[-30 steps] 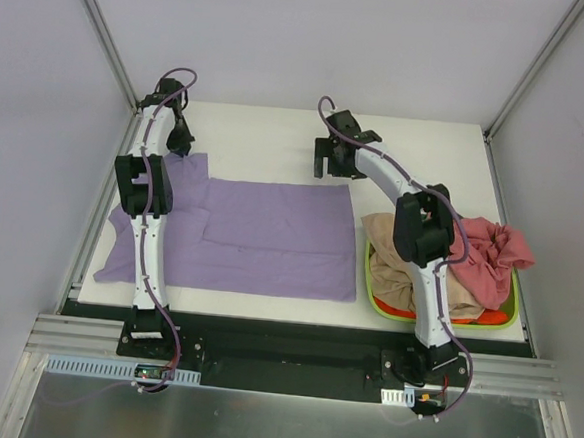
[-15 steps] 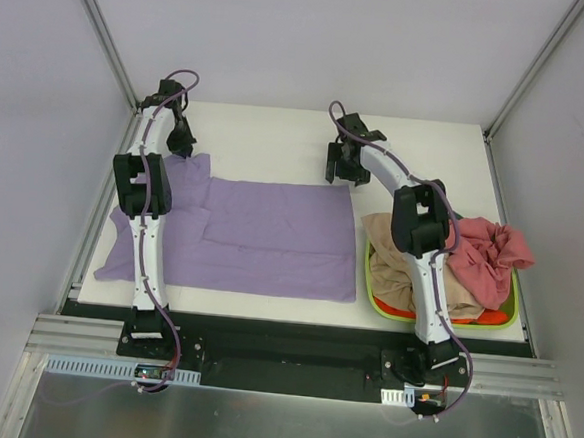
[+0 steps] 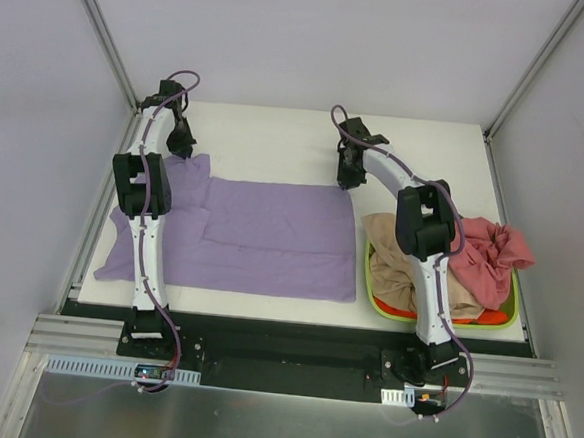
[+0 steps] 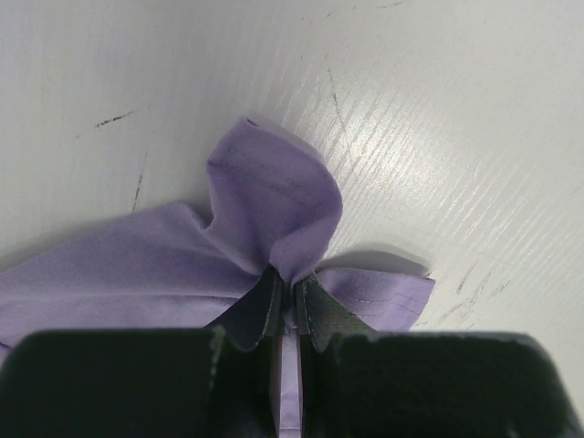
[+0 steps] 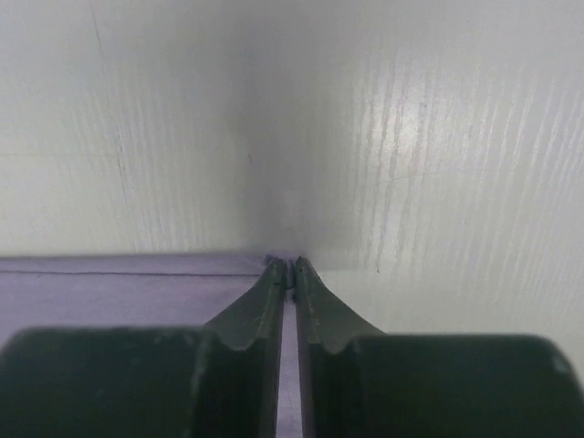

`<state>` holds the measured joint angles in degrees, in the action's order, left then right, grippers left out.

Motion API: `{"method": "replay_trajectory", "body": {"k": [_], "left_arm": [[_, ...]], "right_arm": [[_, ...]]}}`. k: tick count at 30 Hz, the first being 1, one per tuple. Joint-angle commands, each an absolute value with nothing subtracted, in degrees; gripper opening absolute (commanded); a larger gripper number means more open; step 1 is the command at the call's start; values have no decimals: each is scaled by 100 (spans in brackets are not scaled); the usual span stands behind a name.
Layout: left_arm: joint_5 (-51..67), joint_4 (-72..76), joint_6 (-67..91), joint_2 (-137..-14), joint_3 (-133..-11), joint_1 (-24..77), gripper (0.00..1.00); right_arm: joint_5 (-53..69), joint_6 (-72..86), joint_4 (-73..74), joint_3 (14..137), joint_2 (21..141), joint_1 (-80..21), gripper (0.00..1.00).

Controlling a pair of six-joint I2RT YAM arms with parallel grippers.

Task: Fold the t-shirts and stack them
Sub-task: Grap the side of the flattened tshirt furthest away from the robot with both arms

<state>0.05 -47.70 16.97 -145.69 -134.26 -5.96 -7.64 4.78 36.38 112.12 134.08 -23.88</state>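
Note:
A large lavender t-shirt lies spread flat on the white table. My left gripper is shut on its far left corner; in the left wrist view the cloth bunches up out of the pinched fingertips. At the shirt's far right corner, my right gripper points down. In the right wrist view its jaws stand almost together, with the corner of the purple cloth between them. A tan t-shirt and a pinkish-red t-shirt are heaped in the basket.
A lime-green basket stands at the table's near right, under the right arm's upper link. Bare white table runs along the far side beyond the shirt. Grey walls close in the back and both sides.
My right gripper has come down and rightward onto the shirt's far right corner, and its jaws have gone from wide open to nearly together. The left gripper and shirt have not moved.

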Motion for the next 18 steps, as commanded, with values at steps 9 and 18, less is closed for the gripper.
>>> {"method": "replay_trajectory", "body": {"k": [9,18], "left_arm": [[404,-4852,1626,-13589,-13105,-545,0],[159,-4720,1679,-12281,-11464,-484,0]], "right_arm": [[-449,-113,3279,10742,12500,-2601,0],[-176,-395,2962,9616,11436,-2839,0]]}}
